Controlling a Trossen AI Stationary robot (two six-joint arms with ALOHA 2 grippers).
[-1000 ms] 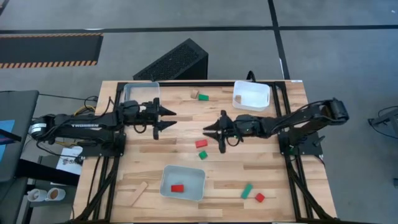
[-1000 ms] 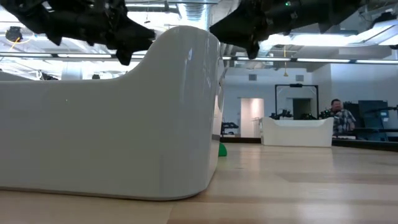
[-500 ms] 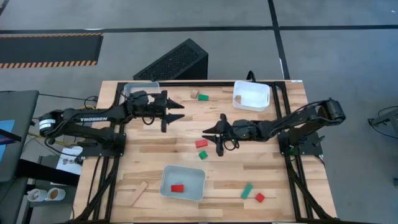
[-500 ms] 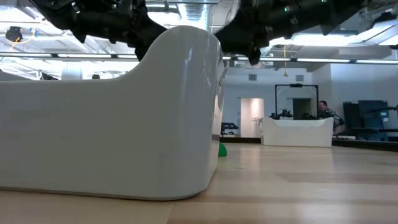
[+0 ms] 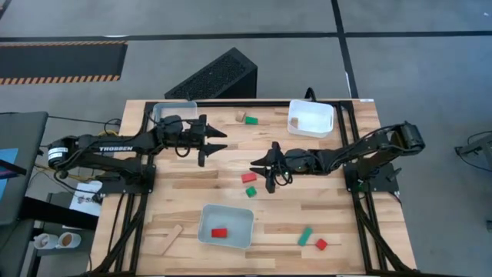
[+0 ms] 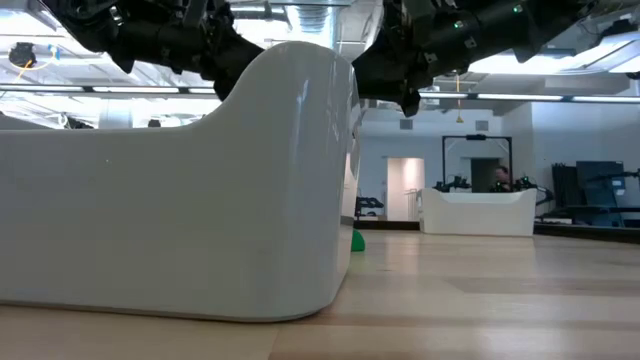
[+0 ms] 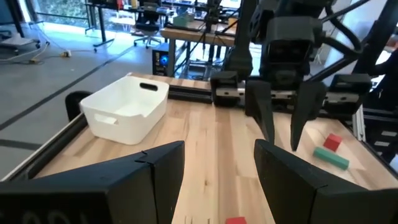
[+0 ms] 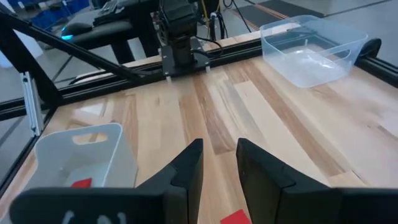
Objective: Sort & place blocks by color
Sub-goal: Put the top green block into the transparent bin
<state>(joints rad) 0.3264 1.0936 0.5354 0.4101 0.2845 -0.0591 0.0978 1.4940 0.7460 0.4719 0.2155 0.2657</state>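
Surface (image 5: pixel 323 204): pale wood planks | red block (image 5: pixel 249 178) and green block (image 5: pixel 250 191): small cuboids lying mid-surface | right claw (image 5: pixel 264 168): hovering beside red block, spread, holding nothing | left claw (image 5: pixel 214 143): hanging spread, empty.

Red block (image 5: pixel 220 232) in translucent tray (image 5: pixel 244 218) (green block (image 5: pixel 250 191) outside).

Left gripper (image 5: pixel 218 145) – jaws apart, right gripper (image 5: pixel 262 171) – jaws apart, facing each other
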